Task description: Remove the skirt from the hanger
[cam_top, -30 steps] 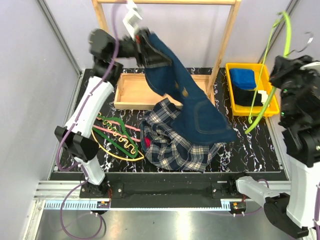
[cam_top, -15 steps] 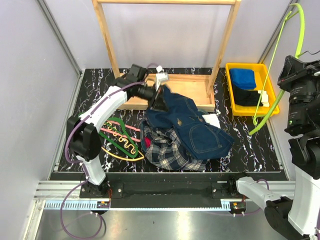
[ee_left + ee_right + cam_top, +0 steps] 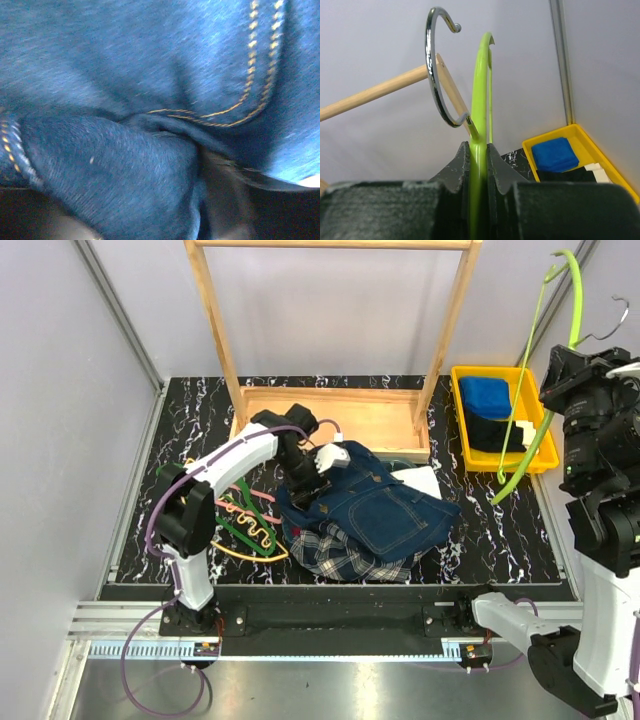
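The black marbled surface point(image 3: 500, 530) has the dark blue denim garment point(image 3: 390, 505) heaped around its middle. It's lying over most of the plaid skirt point(image 3: 340, 558), which peeks out toward the front edge. The dark green hanger point(image 3: 243, 523) lies flat just left of the skirt. The right hand point(image 3: 478, 150) is up past the right edge, clamped tight on the lime-green hanger point(image 3: 482, 85). The left hand point(image 3: 322, 468) is at the denim's back-left corner, but its wrist view is all blue cloth, so I can't tell how open it is.
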`<action>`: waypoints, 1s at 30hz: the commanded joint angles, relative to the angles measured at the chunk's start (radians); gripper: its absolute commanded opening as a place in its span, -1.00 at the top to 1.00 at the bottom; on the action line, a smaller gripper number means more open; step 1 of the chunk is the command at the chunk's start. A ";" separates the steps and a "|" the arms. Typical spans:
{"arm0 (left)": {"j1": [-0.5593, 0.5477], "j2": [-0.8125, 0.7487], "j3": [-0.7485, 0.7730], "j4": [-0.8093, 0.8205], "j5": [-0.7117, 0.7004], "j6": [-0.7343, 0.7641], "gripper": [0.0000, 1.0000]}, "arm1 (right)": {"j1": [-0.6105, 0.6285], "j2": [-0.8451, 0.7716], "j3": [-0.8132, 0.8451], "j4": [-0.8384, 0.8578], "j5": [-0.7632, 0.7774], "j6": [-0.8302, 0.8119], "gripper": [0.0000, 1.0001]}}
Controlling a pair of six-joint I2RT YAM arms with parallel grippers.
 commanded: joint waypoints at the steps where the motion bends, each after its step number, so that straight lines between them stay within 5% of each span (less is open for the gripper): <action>1: 0.012 -0.026 0.178 -0.070 -0.083 -0.003 -0.73 | -0.002 0.014 0.035 0.052 -0.057 0.013 1.00; 2: 0.017 -0.031 0.221 -0.070 -0.081 -0.023 -0.98 | -0.002 0.017 0.035 0.052 -0.066 0.011 1.00; 11: 0.141 -0.072 0.713 -0.142 -0.043 -0.104 -0.98 | -0.002 0.027 -0.021 0.032 -0.132 0.034 1.00; 14: 0.175 -0.124 0.740 -0.146 -0.113 -0.128 -0.98 | -0.002 0.075 -0.001 -0.009 -0.211 0.057 1.00; 21: 0.547 -0.342 0.491 0.115 0.032 -0.395 -0.98 | 0.027 0.326 0.000 0.009 -0.852 0.243 1.00; 30: 0.682 -0.745 0.251 0.168 -0.058 -0.550 -0.98 | 0.393 0.421 -0.133 0.174 -0.847 0.230 1.00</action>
